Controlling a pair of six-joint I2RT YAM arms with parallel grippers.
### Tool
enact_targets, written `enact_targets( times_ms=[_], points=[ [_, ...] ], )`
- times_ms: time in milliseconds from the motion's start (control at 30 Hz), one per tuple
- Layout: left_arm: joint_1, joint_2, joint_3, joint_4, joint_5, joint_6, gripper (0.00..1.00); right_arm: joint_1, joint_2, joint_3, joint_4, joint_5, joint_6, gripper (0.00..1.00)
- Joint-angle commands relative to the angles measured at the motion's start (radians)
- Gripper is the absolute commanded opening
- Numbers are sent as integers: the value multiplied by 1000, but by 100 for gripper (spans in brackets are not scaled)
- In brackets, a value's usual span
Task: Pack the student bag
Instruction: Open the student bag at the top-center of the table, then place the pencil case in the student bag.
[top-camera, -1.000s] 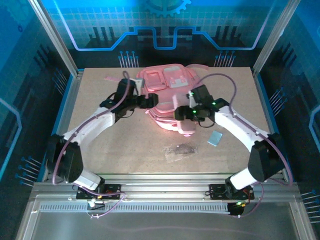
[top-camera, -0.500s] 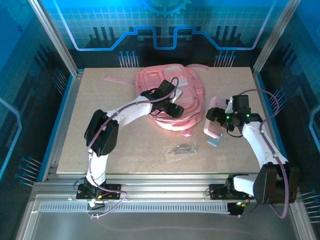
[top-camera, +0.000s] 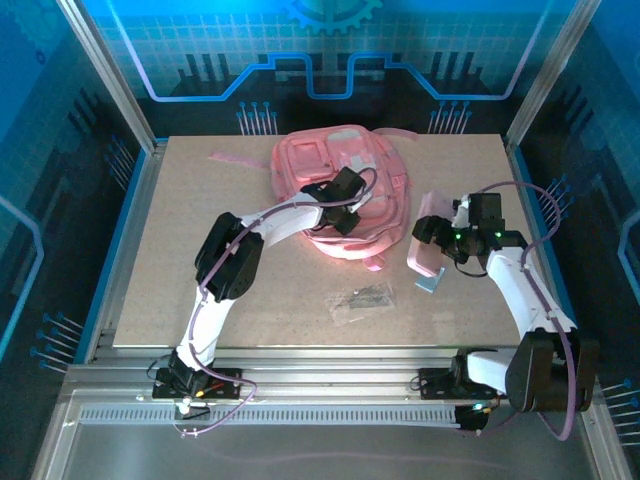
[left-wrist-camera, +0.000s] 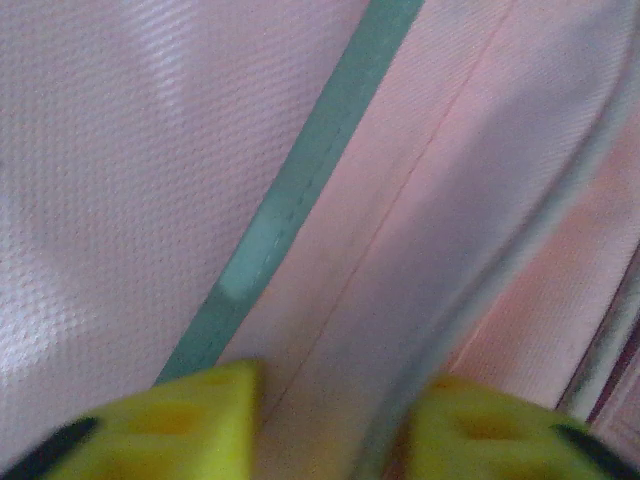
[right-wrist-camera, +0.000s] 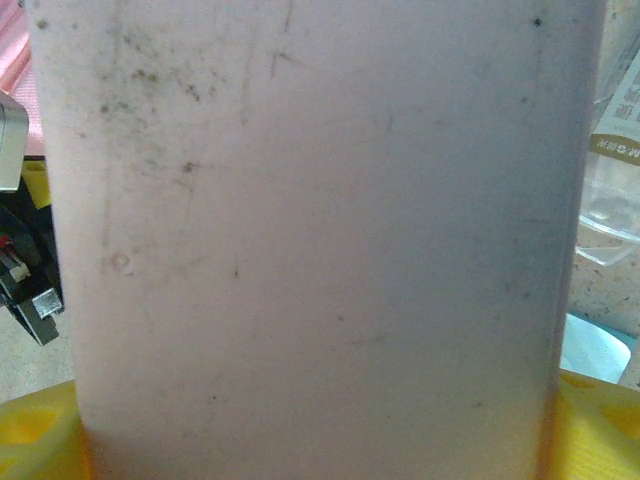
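Note:
The student bag (top-camera: 340, 165), a large pink backpack, lies at the back middle of the table. My left gripper (top-camera: 345, 205) rests on its front panel. In the left wrist view pink bag fabric (left-wrist-camera: 420, 200) with a teal stripe (left-wrist-camera: 300, 180) bulges between the yellow fingertips (left-wrist-camera: 200, 420) of the left gripper (left-wrist-camera: 335, 430), which is closing on it. To the right of the bag, my right gripper (top-camera: 440, 240) holds a flat pink pencil case (top-camera: 428, 245) off the table. The case (right-wrist-camera: 320, 240) sits between the right gripper's (right-wrist-camera: 320, 435) jaws.
A small grey-blue block (top-camera: 431, 281) lies just under the pencil case. A clear plastic packet with dark bits (top-camera: 362, 300) lies in front of the bag. A thin pink strap (top-camera: 235, 158) trails left of the bag. Metal frame posts border the table.
The right arm carried the pencil case from the bag's front edge out to the right, then stayed still. The left arm reached onto the bag and its jaws narrowed on the fabric.

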Motion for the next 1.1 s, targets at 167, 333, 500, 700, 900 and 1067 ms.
enact_targets(
  times_ms=[167,333,500,700,900,1067],
  points=[
    [25,-61,20,-46,74,-92,0,-13,-53,10,-4,-17,-6,75],
    [95,-190,52,-60,257,-270,0,-13,-57,52,-5,-26,2,75],
    [202,-261,45,19,503,-511,0,7,-30,74,38,-56,39,75],
    [220,-302,9,145,634,-684,0,111,77,132,138,-43,108,74],
    [221,-346,-69,275,688,-796,0,239,259,263,226,-6,166,75],
    [221,-369,-120,335,701,-828,0,305,445,386,255,25,229,75]
  ],
)
